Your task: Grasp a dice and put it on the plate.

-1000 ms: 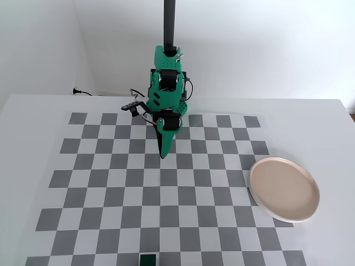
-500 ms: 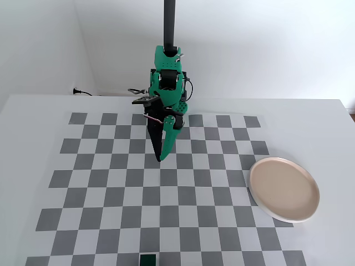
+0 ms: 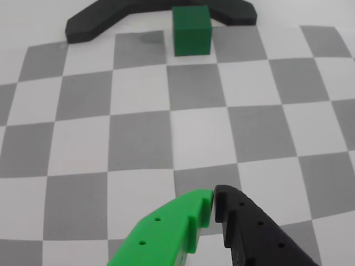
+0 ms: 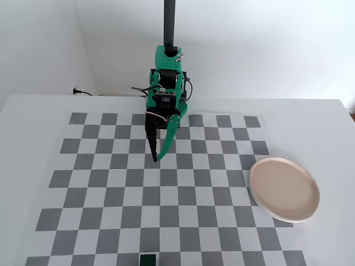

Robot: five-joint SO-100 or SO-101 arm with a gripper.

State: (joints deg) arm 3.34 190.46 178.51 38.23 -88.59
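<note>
well apart: closed tool (image 4: 157, 159), dice (image 4: 147, 260).

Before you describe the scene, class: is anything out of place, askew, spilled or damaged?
Nothing stands out. The dice sits flat on the checkerboard's near edge, the plate lies level and empty on the right of the fixed view, and the gripper hangs above the board with its fingertips together, holding nothing.

dice (image 4: 147, 260) front edge of board | plate (image 4: 284, 189) right | hand (image 4: 157, 159) behind
</note>
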